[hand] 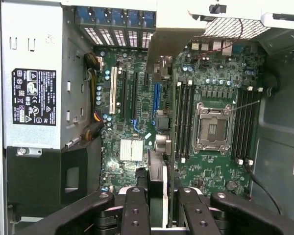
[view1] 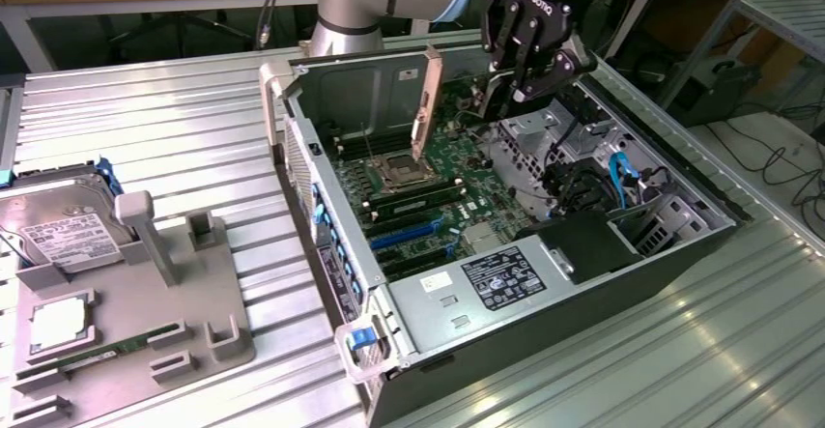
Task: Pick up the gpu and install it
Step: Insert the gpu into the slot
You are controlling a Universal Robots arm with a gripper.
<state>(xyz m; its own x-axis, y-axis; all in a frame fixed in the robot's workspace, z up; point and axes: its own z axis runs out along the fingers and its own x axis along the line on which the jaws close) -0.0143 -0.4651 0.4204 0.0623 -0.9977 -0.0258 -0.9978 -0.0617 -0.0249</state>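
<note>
From my station I saw a ribbed metal desk (view1: 168,138) carrying two things directly. An open computer case (view1: 581,351) lay on its side across the middle. A grey parts holder (view1: 193,283) sat flat just beside it, toward the exterior view's left.

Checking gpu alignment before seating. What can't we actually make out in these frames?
- Wrist view: gpu sits edge-on in the gripper; its fan face is hidden.
- Wrist view: the gpu's bottom edge is covered by the card itself.
- Exterior view: power supply label text is too small.
</note>
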